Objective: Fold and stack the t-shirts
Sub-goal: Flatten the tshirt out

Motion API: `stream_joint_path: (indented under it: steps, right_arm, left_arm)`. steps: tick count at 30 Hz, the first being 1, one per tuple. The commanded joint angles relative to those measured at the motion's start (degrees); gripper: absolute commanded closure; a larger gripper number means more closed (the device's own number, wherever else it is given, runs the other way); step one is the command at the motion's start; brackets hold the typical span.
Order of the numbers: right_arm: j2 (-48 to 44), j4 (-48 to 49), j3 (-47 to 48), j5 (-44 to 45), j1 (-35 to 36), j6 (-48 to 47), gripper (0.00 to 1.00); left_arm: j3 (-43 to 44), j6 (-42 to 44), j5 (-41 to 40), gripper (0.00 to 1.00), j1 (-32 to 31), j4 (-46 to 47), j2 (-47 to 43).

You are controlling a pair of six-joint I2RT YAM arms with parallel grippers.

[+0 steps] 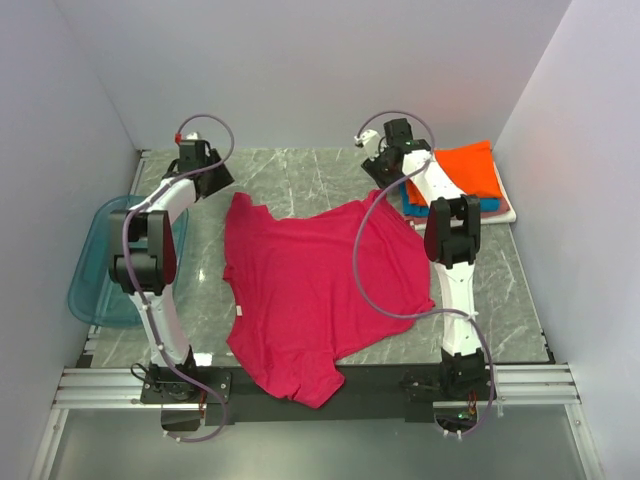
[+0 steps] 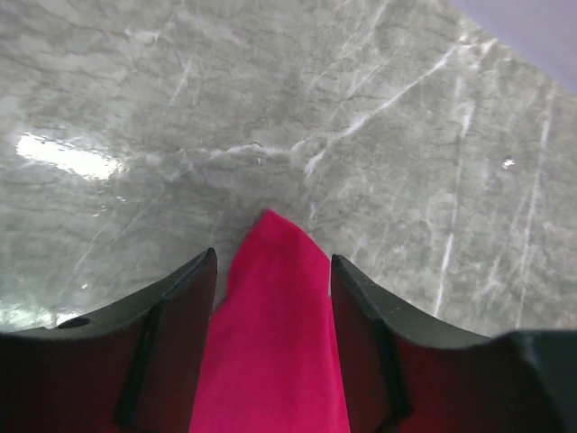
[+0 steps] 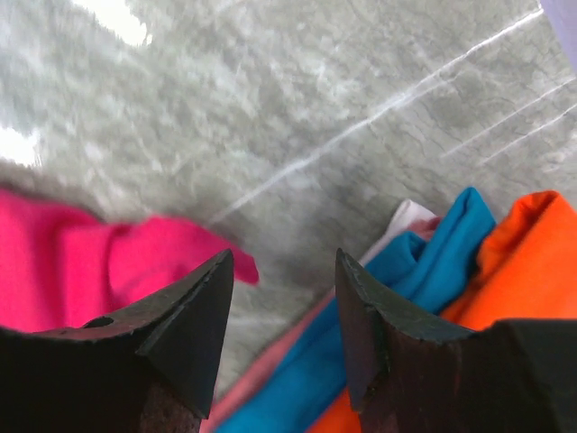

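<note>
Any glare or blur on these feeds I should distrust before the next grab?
Top external: evenly lit and sharp, the magenta shirt clear edge to edge. Left wrist: a bright glare patch washes out the table at left, but the shirt tip is crisp. Right wrist: soft and smeared, with glare at the upper left; the folded stack reads by colour only.

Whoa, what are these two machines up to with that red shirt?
Two robot arms are working on a magenta-red t-shirt lying spread, unfolded, on the table. The left claw stands open over one shirt corner; the right claw is open beside a stack of folded shirts, orange on top. Neither grips anything.
</note>
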Motion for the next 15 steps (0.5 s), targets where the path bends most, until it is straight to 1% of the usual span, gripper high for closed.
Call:
stream_joint_path:
  steps: [1,2,3,4,5,6,7,8,9,10,11,13,15]
  right_arm:
    - [-5.3,-4.37,0.17,-3.86,-0.68,-8.58,0.44]
    - [-5.82,-4.73,-0.96,-4.39,-0.68,-10.26,0.44]
    - [-6.35,-5.34,-1.93,-5.27,-0.68,-14.71,0.44]
    - [-7.13,-4.91,-3.59,-7.89,-0.68,-17.19,0.44]
    - [-9.84,-3.86,-8.57,-9.13,-0.85,-22.26,0.44]
    - [-11.43,-1.59,-11.32,-10.54,-0.94,-25.19,0.44]
    - [-14.15,-1.13,-13.69,-14.38,-1.11,-28.43,0.44]
    - [-15.04,-0.78,-16.76,-15.55,-1.29,-32.64,0.43]
    - [-15.23,-0.6,-17.23,-16.26,-1.29,-33.21,0.43]
    - [-15.05,-1.47,-16.54,-16.78,-1.38,-33.56,0.43]
    - [-13.49,-2.96,-13.14,-17.83,-1.38,-33.48,0.43]
    - [-10.85,-7.53,-9.51,-18.54,-1.38,-33.21,0.44]
    - [-10.22,-8.24,-7.48,-18.99,-1.38,-33.21,0.45]
  left_arm:
    - [-1.49,4.01,3.17,0.41,0.42,3.17,-8.31]
    - [-2.02,5.06,5.36,0.4,0.42,3.08,-8.85]
    - [-2.28,6.03,7.12,0.4,0.51,2.99,-9.2]
    - [-2.29,8.13,9.31,0.4,0.42,2.47,-9.03]
    - [-1.68,8.84,11.33,0.4,0.42,0.9,-8.68]
    - [-1.76,9.63,12.57,0.4,0.42,-0.51,-8.15]
    - [-1.93,11.38,13.28,0.4,0.42,-1.13,-7.28]
    - [-1.85,11.66,13.03,0.41,0.42,-1.83,-6.57]
    - [-1.41,12.19,12.68,0.42,0.42,-2.54,-5.87]
    - [-0.54,13.58,12.5,0.45,0.42,-4.63,-3.86]
    - [1.65,14.12,12.67,0.49,0.51,-5.44,-2.71]
    - [4.55,15.52,12.58,0.57,0.6,-7.46,1.14]
    - [8.42,16.23,13.81,0.6,0.95,-9.75,3.7]
